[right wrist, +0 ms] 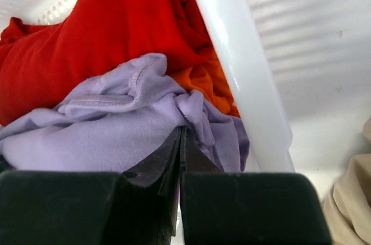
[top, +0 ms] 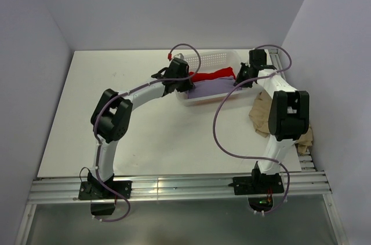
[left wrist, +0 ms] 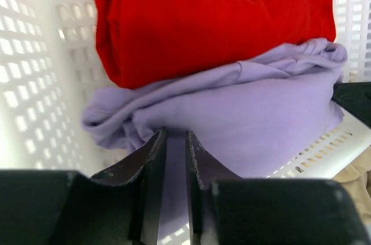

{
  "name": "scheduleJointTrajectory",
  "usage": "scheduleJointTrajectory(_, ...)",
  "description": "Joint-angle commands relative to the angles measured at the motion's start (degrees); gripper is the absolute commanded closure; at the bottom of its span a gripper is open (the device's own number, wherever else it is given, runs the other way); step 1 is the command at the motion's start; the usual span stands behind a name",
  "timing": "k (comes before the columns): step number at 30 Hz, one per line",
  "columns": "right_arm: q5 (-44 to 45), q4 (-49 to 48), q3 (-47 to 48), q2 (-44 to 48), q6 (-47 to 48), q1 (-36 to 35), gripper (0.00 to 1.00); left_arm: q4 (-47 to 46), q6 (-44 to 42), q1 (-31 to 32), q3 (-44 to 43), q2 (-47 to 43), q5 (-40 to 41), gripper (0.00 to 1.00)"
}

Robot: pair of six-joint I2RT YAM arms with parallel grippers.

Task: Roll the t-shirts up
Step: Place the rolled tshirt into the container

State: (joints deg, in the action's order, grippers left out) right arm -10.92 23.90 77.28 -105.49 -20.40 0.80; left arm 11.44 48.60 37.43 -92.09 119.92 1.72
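from above, the white mesh basket (top: 215, 56) sits at the far middle of the table (top: 116, 117). it holds the red t-shirt (top: 210, 75) and the lavender t-shirt (top: 213, 88). the left hand (top: 178, 81) is at the basket's left end and the right hand (top: 243, 77) at its right end. the beige t-shirt (top: 261, 114) lies crumpled on the table to the right, partly under the right arm.

in the left wrist view, the left hand (left wrist: 175, 135) is narrowed on the lavender shirt's near fold, with cloth filling the slim gap.

in the right wrist view, the right hand (right wrist: 179, 132) is pinched tight, its tips tucked into lavender cloth. the orange t-shirt (right wrist: 206, 86) peeks out underneath.

the step looks like putting the lavender shirt into the basket. the next move calls for both hands to let go and draw away, leaving the lavender shirt in the basket.
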Motion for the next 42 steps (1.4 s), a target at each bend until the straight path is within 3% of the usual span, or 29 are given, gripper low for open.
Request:
scheduleJointTrajectory(1, 4.59, 1.06, 1.91, -0.68, -0.25, 0.61, 0.97, -1.6, -1.49, 0.01, -0.01, -6.26, 2.15, 0.73)
scheduleJointTrajectory(11, 0.11, -0.17, -0.63, 11.26, -0.43, 0.17, 0.8, 1.9, -3.51, 0.28, -0.45, -14.61, 0.92, 0.61)
scheduleJointTrajectory(17, 0.37, 1.41, -2.48, 17.68, 1.24, -6.33, 0.7, 4.47, -0.79, -2.43, 4.63, -19.63, 0.66, 0.53)
scheduleJointTrajectory(22, -0.16, -2.36, -9.4, 24.09, -0.51, -8.97, 0.55, 0.78, 0.62, -7.1, 13.77, -21.92, -0.84, 0.53)
scheduleJointTrajectory(24, 0.98, -4.9, -12.31, 29.27, -2.61, -9.59, 0.42, 0.69, 0.53, -8.69, 15.1, -22.01, -0.49, 0.52)
scheduleJointTrajectory(25, 1.25, -5.7, -15.28, 31.21, -3.41, -9.76, 0.4, 0.16, 0.44, -9.04, 16.23, -21.92, -0.57, 0.5)
scheduleJointTrajectory(28, 0.72, -8.08, -20.74, 37.98, -4.73, -10.03, 0.4, -0.19, 0.36, -9.74, 17.12, -21.13, -0.83, 0.44)
scheduleJointTrajectory(34, 0.19, -9.3, -28.65, 43.17, -5.69, -13.88, 0.49, -0.54, 0.53, -10.09, 15.46, -17.27, -1.19, 0.43)
scheduleJointTrajectory(42, -3.32, -20.37, -36.75, 35.72, -10.44, -17.41, 0.53, -1.51, 0.0, -10.45, 8.87, -9.1, -3.99, 0.45)
